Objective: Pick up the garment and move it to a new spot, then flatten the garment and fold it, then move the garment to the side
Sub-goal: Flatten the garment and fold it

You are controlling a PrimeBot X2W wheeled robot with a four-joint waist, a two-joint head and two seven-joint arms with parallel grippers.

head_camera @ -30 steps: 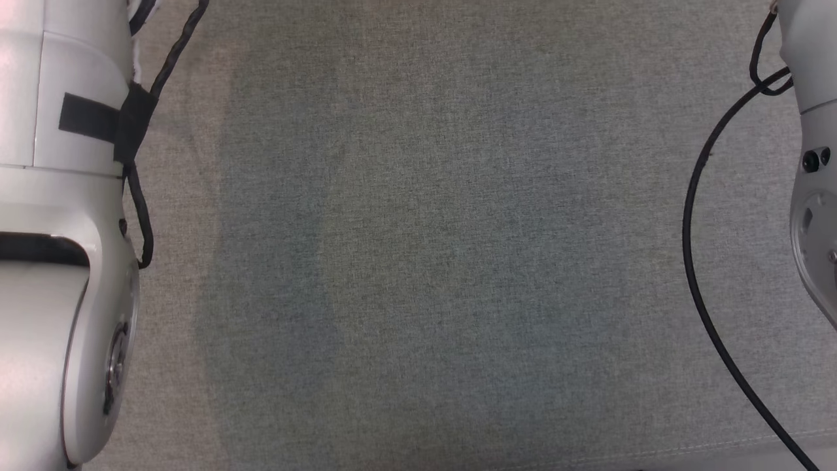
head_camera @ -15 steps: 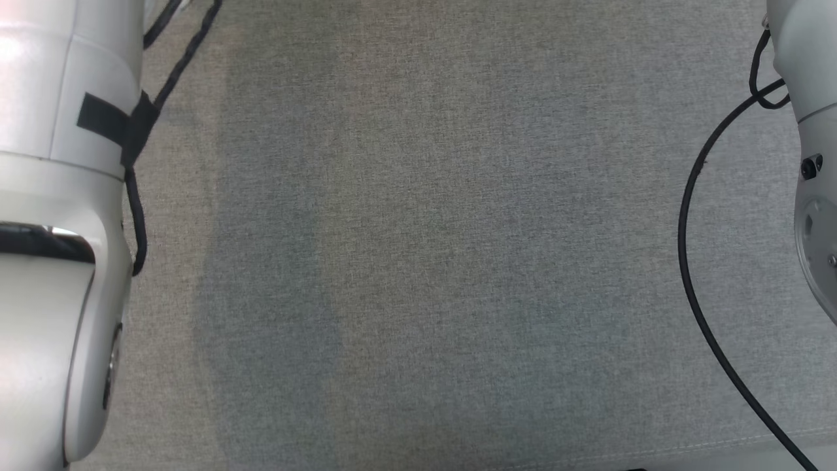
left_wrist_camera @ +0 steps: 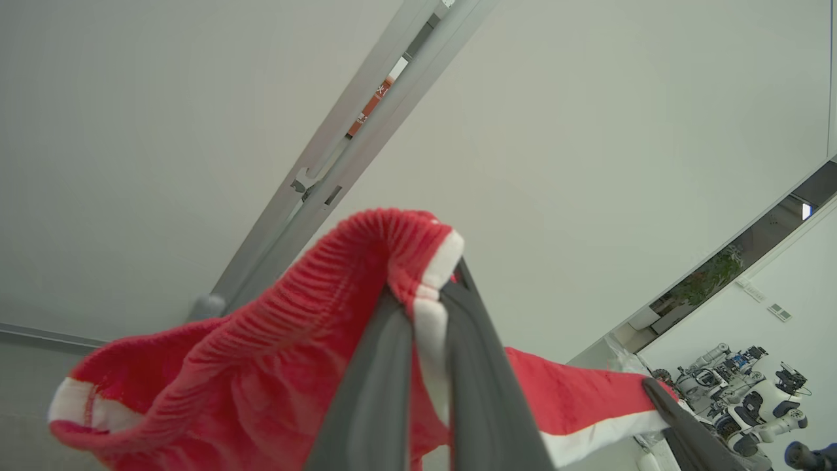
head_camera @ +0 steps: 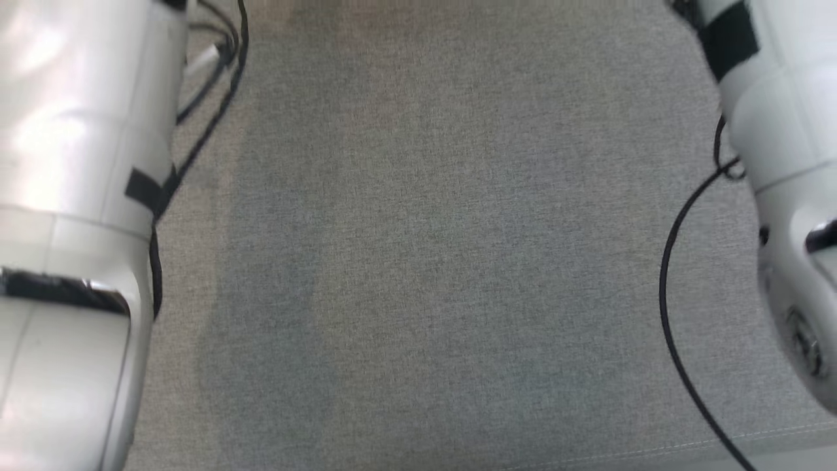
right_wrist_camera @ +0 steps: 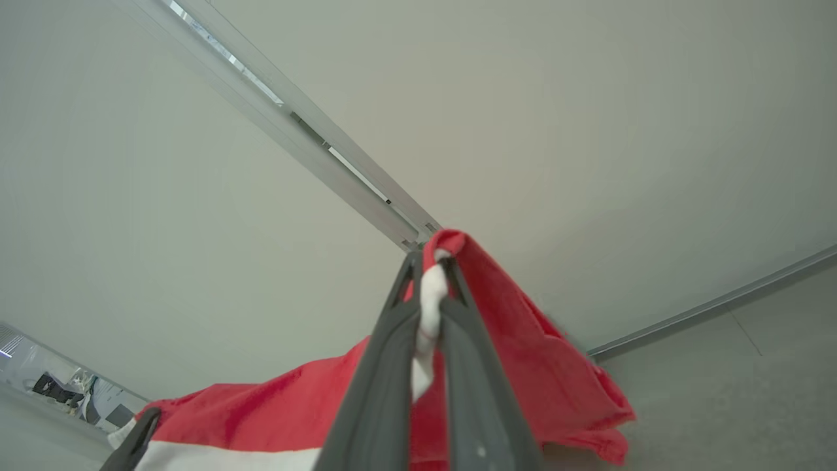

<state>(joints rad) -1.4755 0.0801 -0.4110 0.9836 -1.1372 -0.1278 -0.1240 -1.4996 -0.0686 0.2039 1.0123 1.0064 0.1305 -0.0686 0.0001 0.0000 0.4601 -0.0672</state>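
Note:
The garment is red knit with white bands. In the left wrist view my left gripper (left_wrist_camera: pixel 428 297) is shut on a ribbed red and white edge of the garment (left_wrist_camera: pixel 261 366), which hangs in the air against a pale wall. In the right wrist view my right gripper (right_wrist_camera: pixel 431 265) is shut on another bunched edge of the garment (right_wrist_camera: pixel 523 366). The cloth stretches between the two grippers. The right gripper's dark finger (left_wrist_camera: pixel 683 425) pinches the garment's far end, and the left gripper's finger (right_wrist_camera: pixel 131 438) shows likewise from the other side.
In the head view a grey fabric surface (head_camera: pixel 425 261) lies below, its stitched front seam (head_camera: pixel 686 445) at the lower right. My pale left forearm (head_camera: pixel 65 196) and right forearm (head_camera: pixel 785 163) flank it. A black cable (head_camera: pixel 670 314) loops down beside the right forearm.
Both forearms have grown larger in the head view and come inward. The left arm's black strap slid down, and a strap on the right arm has come into view.

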